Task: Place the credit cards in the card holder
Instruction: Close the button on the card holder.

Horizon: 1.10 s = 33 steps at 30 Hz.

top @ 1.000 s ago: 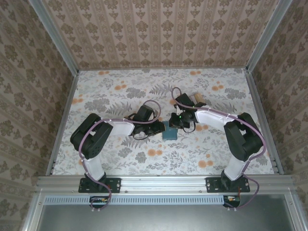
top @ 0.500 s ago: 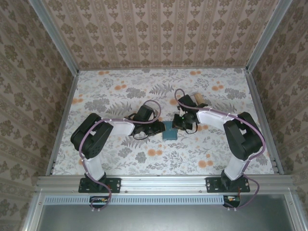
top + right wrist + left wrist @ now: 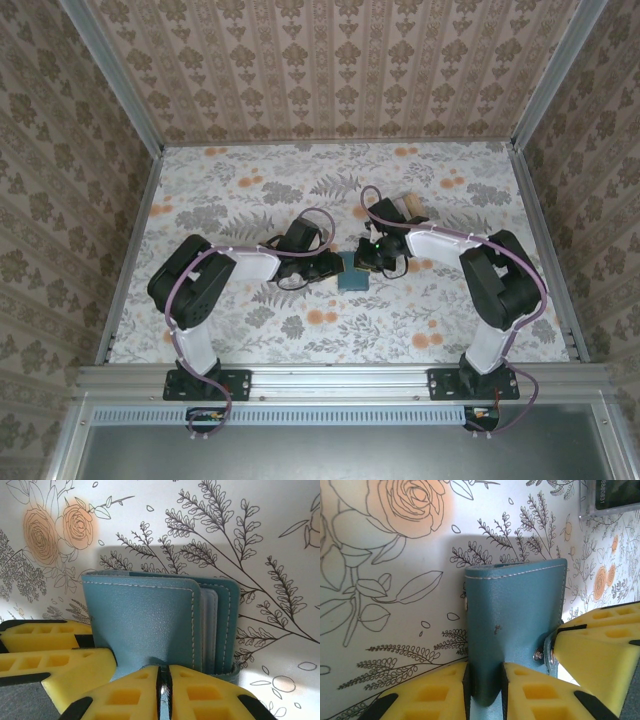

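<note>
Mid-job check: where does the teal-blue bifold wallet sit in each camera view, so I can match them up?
Top external: the teal-blue bifold wallet lies near the middle of the table.
Left wrist: centre, running up from the bottom edge, pinched by the left gripper.
Right wrist: centre-left, its lower edge pinched by the right gripper.
Shared landmark: the floral-print table cover beneath it.

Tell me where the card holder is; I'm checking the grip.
In the top view the card holder is near the table's centre, gripped between the left gripper and the right gripper.
</note>
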### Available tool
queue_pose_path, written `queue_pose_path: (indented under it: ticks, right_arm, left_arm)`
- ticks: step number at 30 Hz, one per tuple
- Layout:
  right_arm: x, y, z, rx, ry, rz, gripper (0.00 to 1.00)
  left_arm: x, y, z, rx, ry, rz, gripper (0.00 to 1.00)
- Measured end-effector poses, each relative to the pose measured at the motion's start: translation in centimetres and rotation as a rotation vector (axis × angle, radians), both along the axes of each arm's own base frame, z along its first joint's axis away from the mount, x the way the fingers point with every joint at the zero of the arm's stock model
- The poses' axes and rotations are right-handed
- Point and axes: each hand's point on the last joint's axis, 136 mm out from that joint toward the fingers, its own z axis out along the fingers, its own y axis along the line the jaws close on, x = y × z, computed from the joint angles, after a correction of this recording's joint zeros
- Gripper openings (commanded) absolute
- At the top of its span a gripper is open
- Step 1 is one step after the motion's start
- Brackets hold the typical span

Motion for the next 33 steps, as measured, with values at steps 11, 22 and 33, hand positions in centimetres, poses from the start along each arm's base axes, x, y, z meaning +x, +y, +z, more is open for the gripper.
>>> queue_pose_path:
  ticks: [11,22,33]
  right_arm:
    - [0.21,0.45,-0.02,0.021,-0.005,-0.028,0.14]
    - [0.28,0.71,0.08,0.027,-0.013,-0.022,0.14]
    - [-0.36,0.75,-0.11,-0.006,-0.008,0.013,0.12]
  left_arm:
    - [-0.03,-0.08,-0.07,0.0,0.002,-0.008,0.24]
    - [-0.01,-0.1,-0.07,0.004,0.007,-0.008,0.23]
    - [-0.03,-0.16,-0.11,0.002,0.009,-0.011,0.22]
